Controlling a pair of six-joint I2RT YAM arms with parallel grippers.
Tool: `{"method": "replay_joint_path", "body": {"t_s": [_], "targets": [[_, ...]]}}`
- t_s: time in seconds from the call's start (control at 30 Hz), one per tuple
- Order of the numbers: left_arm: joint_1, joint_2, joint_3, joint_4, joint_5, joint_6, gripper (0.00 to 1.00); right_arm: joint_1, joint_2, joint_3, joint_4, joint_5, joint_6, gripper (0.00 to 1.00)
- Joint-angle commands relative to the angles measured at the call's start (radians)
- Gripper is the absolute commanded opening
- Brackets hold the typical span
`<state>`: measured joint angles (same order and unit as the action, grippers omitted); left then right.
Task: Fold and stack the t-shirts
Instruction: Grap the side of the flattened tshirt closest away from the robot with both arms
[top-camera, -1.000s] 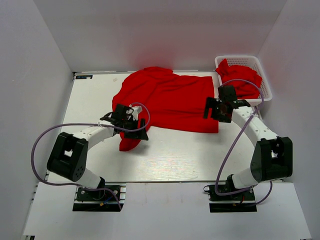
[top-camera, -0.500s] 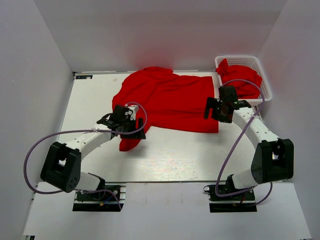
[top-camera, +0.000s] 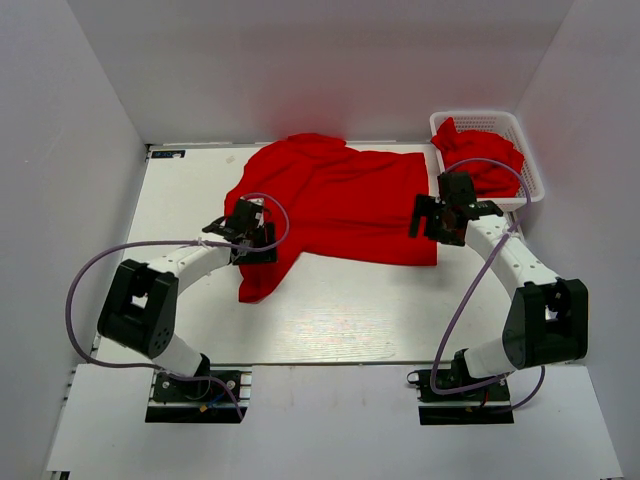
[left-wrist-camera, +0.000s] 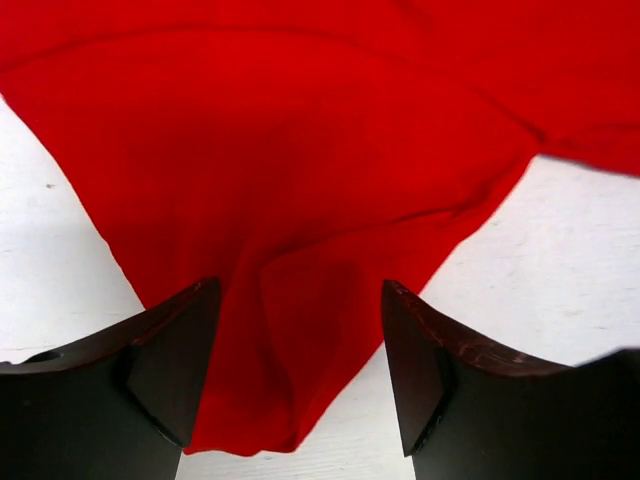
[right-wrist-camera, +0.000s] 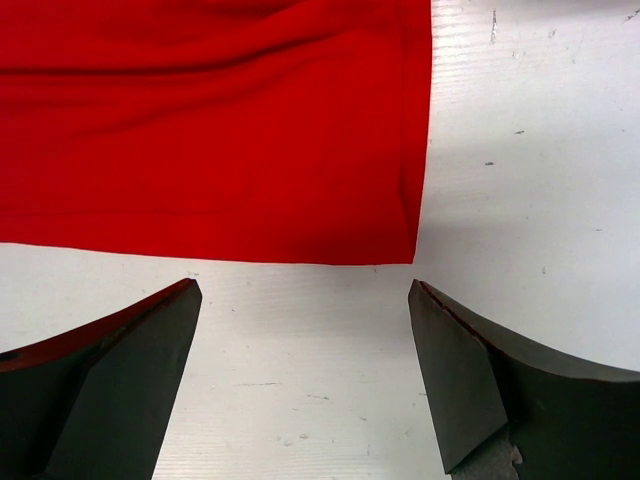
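One red t-shirt (top-camera: 340, 205) lies spread on the white table, with one sleeve (top-camera: 258, 280) hanging toward the front left. My left gripper (top-camera: 256, 238) is open at that sleeve. In the left wrist view the red sleeve cloth (left-wrist-camera: 300, 250) lies between and below the open fingers (left-wrist-camera: 170, 365), ungripped. My right gripper (top-camera: 432, 222) is open and empty over the shirt's near right corner. In the right wrist view that corner (right-wrist-camera: 405, 240) lies just beyond the fingertips (right-wrist-camera: 455, 385), with bare table between them. More red t-shirts (top-camera: 487, 155) are bunched in the basket.
The white lattice basket (top-camera: 480, 117) stands at the back right corner of the table (top-camera: 350, 310). White walls close in the left, back and right sides. Purple cables loop from both arms.
My left gripper has moved back and left along the sleeve, from near its tip toward the shirt's body. The right gripper has barely moved. The shirt lies as before.
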<state>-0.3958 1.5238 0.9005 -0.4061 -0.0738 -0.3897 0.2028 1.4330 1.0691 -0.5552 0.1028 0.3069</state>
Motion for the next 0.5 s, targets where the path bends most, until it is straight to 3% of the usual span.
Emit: {"method": "replay_joint_path", "body": {"t_s": [0.0, 0.17, 0.3, 0.47], "targets": [[-0.002, -0.005, 0.0, 0.006, 0.006, 0.018, 0.75, -0.005, -0.019, 0.002, -0.014, 0.026, -0.006, 0.9], [-0.002, -0.004, -0.011, -0.006, 0.006, 0.028, 0.74, -0.005, -0.008, 0.014, -0.02, 0.021, -0.005, 0.9], [-0.002, 0.033, -0.032, 0.007, 0.049, 0.038, 0.62, -0.003, -0.002, 0.017, -0.023, 0.018, -0.005, 0.9], [-0.002, 0.047, -0.032, 0.004, 0.049, 0.038, 0.6, -0.003, -0.016, 0.008, -0.022, 0.021, -0.005, 0.9]]}}
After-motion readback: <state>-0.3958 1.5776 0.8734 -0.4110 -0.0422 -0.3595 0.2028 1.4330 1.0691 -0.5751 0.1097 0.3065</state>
